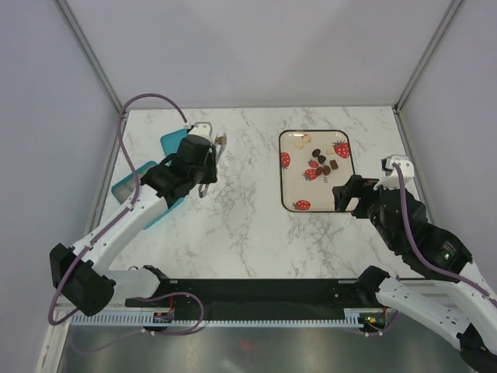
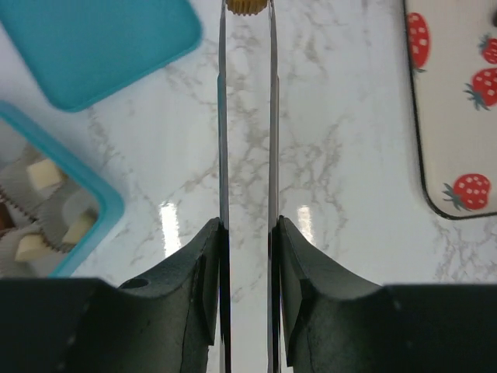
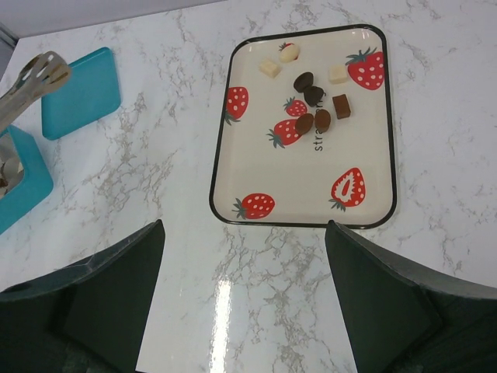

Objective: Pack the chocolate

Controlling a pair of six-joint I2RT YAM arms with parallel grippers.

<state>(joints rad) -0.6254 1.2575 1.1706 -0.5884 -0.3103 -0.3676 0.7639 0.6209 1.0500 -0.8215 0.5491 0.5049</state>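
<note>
Top view: the left gripper (image 1: pixel 206 159) is out around 10 o'clock over the marble table (image 1: pixel 233 225). It's clenched on the silver tongs (image 1: pixel 218 148), and a brown piece (image 1: pixel 222 140) is pinched at the tong tips. A teal lid (image 1: pixel 171 142) and a teal box (image 1: pixel 132 190) sit right by that arm. The strawberry tray (image 1: pixel 311 190) is at about 2 o'clock with a cluster of chocolate pieces (image 1: pixel 322 163) on it. The right gripper (image 1: pixel 351 196) hangs at the tray's near right corner, jaws spread, holding nothing.

Left wrist: the left gripper (image 2: pixel 248 233) squeezes both blades of the tongs (image 2: pixel 221 116), with the brown piece (image 2: pixel 247 6) up at 12 o'clock. The lid (image 2: pixel 101 47) is at 11. The box (image 2: pixel 85 194) is at 9, with cream pieces (image 2: pixel 45 175) in paper cups inside. The tray (image 2: pixel 458 116) is at 3.

Right wrist: the right gripper (image 3: pixel 245 229) is wide open and empty. The tray (image 3: pixel 311 186) is dead centre, its chocolate pieces (image 3: pixel 311 97) toward 12 o'clock. The tongs (image 3: pixel 31 81), lid (image 3: pixel 81 92) and box (image 3: pixel 19 179) are around 9 to 10.
</note>
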